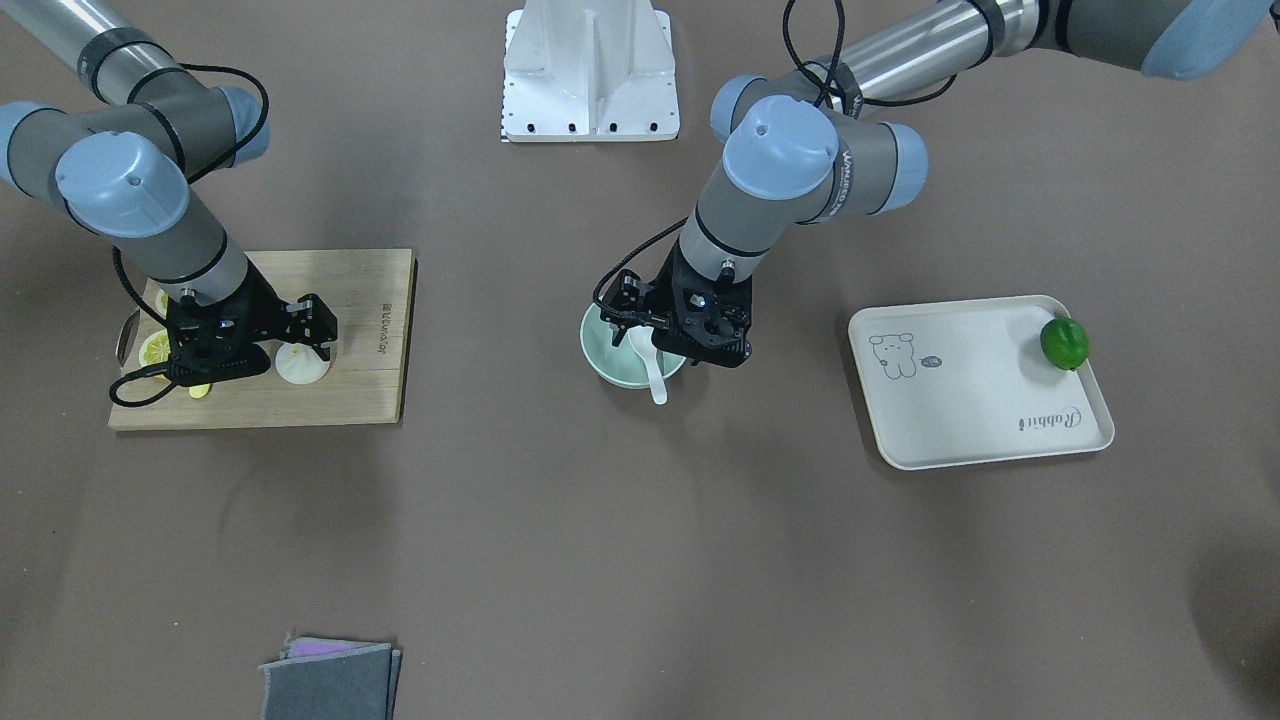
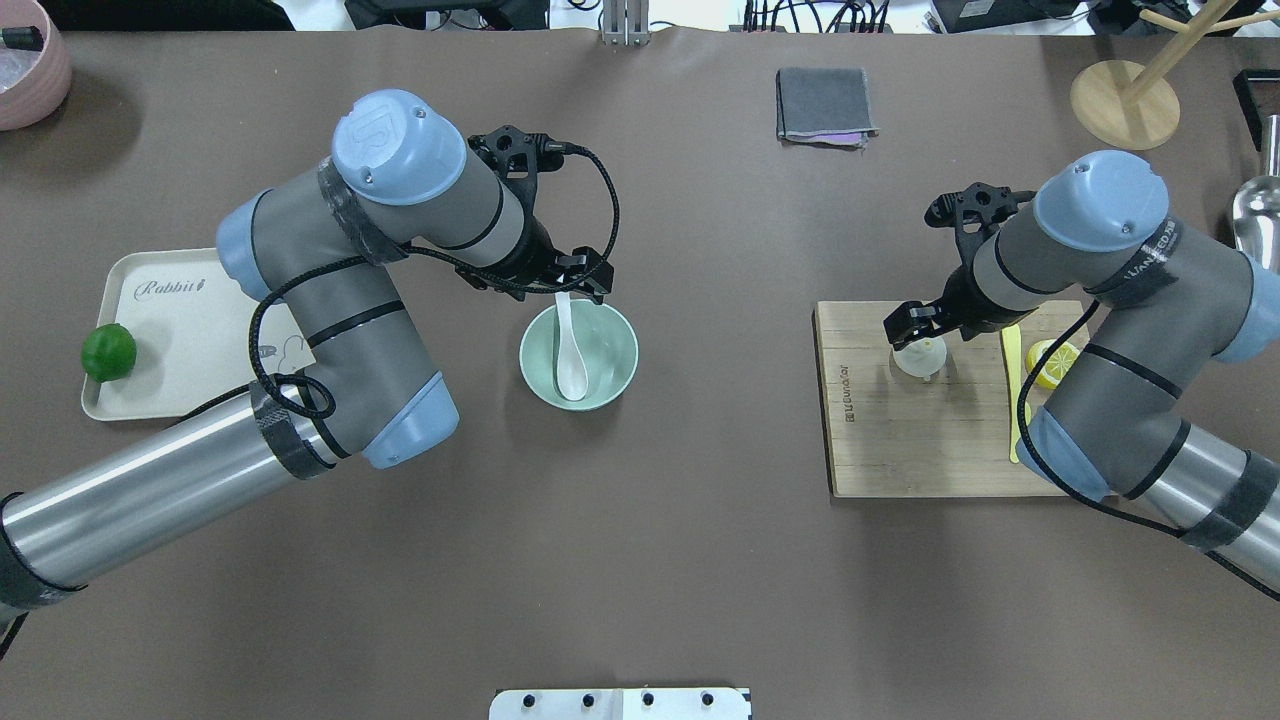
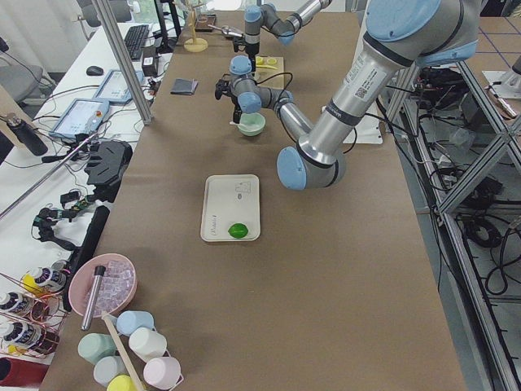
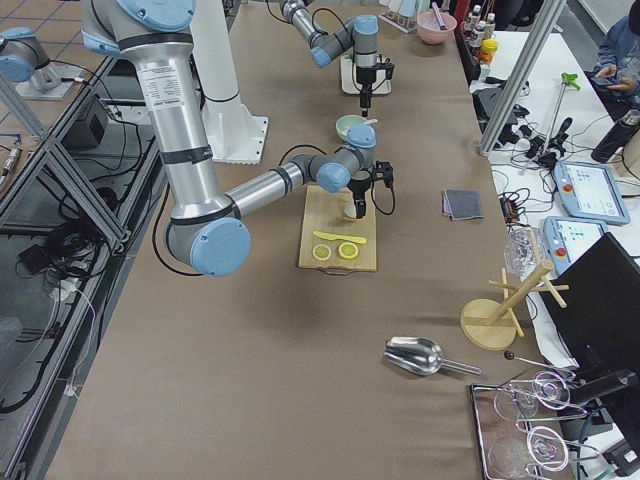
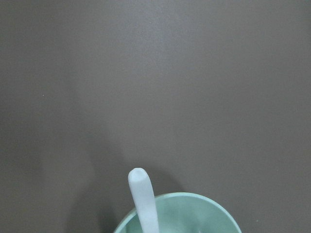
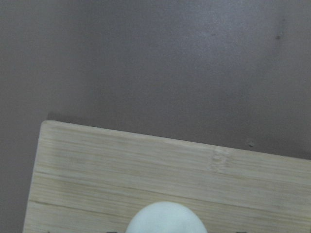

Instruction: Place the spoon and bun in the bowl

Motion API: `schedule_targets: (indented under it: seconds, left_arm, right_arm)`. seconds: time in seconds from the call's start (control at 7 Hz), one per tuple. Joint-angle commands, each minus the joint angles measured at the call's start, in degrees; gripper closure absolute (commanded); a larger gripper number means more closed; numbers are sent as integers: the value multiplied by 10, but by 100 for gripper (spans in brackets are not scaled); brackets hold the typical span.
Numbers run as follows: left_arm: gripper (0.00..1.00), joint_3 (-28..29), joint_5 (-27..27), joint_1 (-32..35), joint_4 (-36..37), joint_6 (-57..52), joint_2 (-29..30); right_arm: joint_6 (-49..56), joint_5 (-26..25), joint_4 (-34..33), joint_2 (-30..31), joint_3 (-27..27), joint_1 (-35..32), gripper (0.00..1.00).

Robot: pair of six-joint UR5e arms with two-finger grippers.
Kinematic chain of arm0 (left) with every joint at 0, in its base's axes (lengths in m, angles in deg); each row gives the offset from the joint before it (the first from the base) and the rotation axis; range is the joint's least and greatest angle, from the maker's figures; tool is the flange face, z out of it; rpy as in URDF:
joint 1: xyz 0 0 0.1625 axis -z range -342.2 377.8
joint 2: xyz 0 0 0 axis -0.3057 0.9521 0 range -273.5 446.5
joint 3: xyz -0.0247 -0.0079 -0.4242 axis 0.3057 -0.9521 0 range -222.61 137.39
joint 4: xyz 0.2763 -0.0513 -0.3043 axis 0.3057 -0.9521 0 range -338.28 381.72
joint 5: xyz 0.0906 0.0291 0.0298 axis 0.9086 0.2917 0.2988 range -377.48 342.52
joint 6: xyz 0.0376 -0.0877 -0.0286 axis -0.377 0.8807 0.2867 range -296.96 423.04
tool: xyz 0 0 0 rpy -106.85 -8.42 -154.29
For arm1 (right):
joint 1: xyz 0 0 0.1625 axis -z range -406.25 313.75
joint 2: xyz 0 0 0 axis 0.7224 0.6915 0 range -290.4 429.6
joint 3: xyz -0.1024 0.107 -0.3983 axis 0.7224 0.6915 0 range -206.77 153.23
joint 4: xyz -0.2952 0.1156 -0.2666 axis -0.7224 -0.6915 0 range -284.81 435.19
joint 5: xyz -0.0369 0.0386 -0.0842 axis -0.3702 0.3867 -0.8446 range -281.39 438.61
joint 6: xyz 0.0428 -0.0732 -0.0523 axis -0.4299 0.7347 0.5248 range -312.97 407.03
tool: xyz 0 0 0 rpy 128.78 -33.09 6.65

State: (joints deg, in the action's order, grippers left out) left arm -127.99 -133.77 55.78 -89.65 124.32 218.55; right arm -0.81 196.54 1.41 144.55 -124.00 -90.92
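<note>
1. The spoon [image 2: 570, 350] is down in the bowl [image 2: 530, 340], scoop on the bowl's floor at the robot's side, handle leaning up over the far rim. That half looks done.
2. The left end effector [image 2: 585, 278] hangs over that far rim, right by the handle tip. Its jaws are spread wide. The left wrist view shows only handle and rim, no fingers.
3. Now the bun [image 2: 920, 360]. It sits on the board [image 2: 900, 440], well off to the robot's right of the bowl, in the board's far, bowl-side part.
4. The right end effector [image 2: 918, 335] is just above it, jaws wide, apparently not yet closed. In the right wrist view the dome sits centred at the bottom edge.
5. What counts is this: the bun is straight below the right end effector, and the bowl is off to that arm's left across the worktop [image 2: 720, 300]. The right arm is plainly the nearer one. The bun is round, so there is no long axis to line up. As a judgement, the job needs a lowering, a close, a lift and a carry to the bowl, then a release beside the scoop.
6. As for writing, "Rabbit" is in script on the tray [image 2: 190, 340], on the bowl's other side, the robot's left. The board has a mark stamped along its bowl-side edge, too small to read.
</note>
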Motion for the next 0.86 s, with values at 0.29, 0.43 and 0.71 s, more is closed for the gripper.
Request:
schedule_targets:
  seconds: [0.29, 0.43, 0.71]
  left_arm:
    - [2, -2, -2, 13, 0, 1, 0]
    - [2, -25, -19, 42, 3, -3, -7]
    - [2, -91, -144, 139, 5, -46, -88]
  right_arm:
    - [6, 7, 0, -2, -8, 3, 100]
    - [-1, 5, -7, -19, -23, 3, 100]
    - [-36, 0, -8, -71, -25, 6, 100]
